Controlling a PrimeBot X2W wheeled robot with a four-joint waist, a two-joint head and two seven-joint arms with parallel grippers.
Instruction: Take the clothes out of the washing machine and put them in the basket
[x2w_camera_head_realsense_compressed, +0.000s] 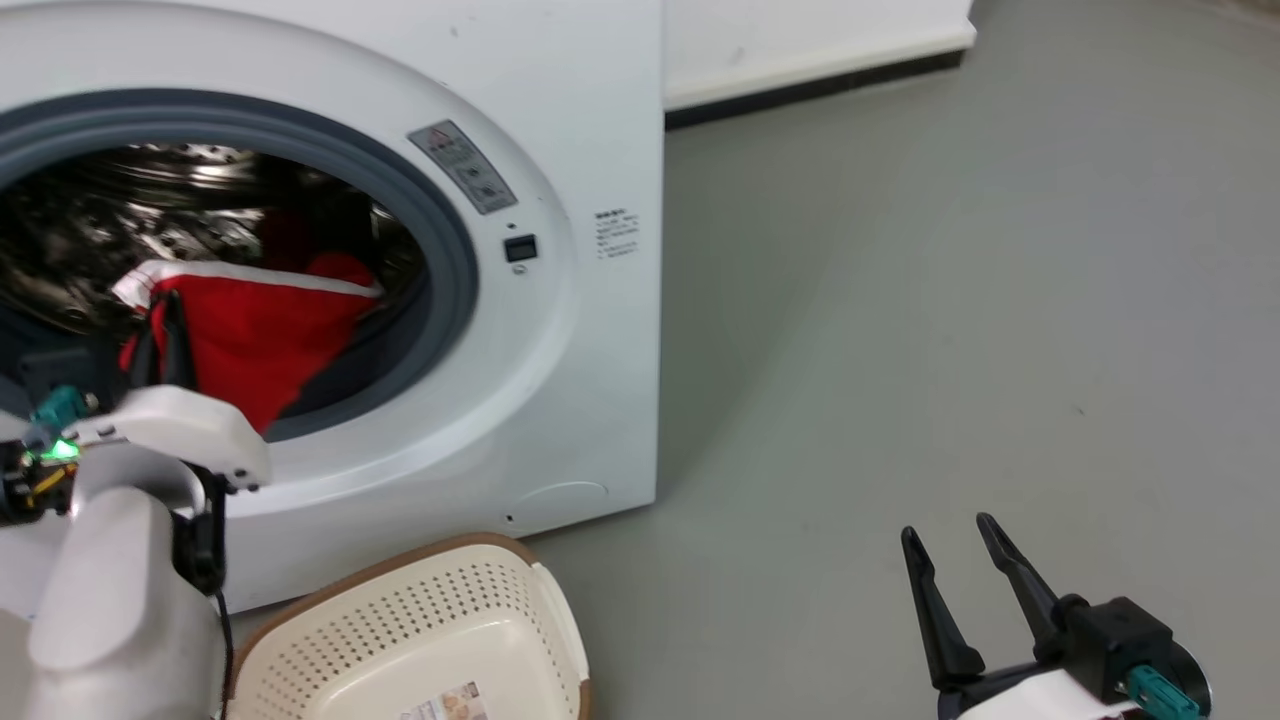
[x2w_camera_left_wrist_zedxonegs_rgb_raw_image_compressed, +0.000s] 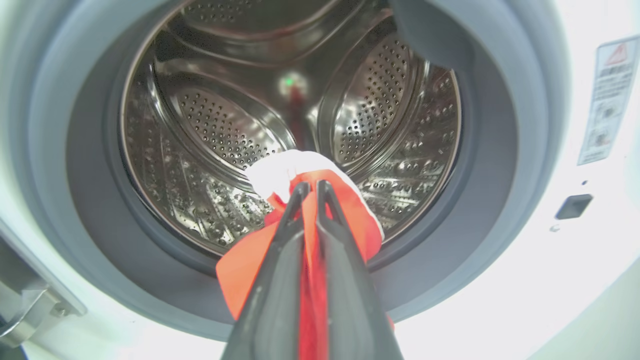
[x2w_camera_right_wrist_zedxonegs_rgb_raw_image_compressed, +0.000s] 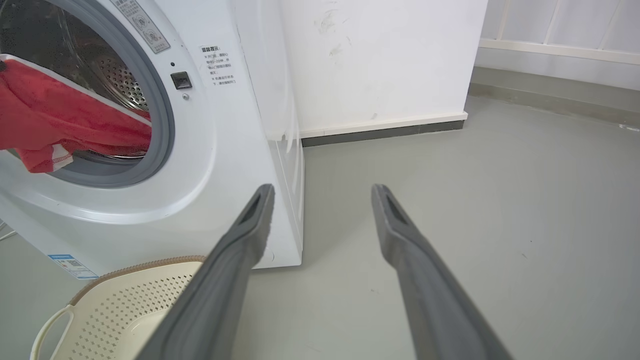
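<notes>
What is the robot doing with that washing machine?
It is taking out the laundry. Its left gripper is pinched shut on a red garment at the mouth of the washing machine. The basket sits on the floor just below. The right gripper is open, off to the side, holding nothing.

Grey floor (x2w_camera_head_realsense_compressed: 950, 300) meets a white wall (x2w_camera_right_wrist_zedxonegs_rgb_raw_image_compressed: 380, 60) (dark skirting (x2w_camera_right_wrist_zedxonegs_rgb_raw_image_compressed: 385, 132) along its foot).

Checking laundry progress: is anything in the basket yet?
Empty, as far as it shows: the basket has bare perforated walls and a label on its floor. The left hand grips the red garment at the washer porthole.
</notes>
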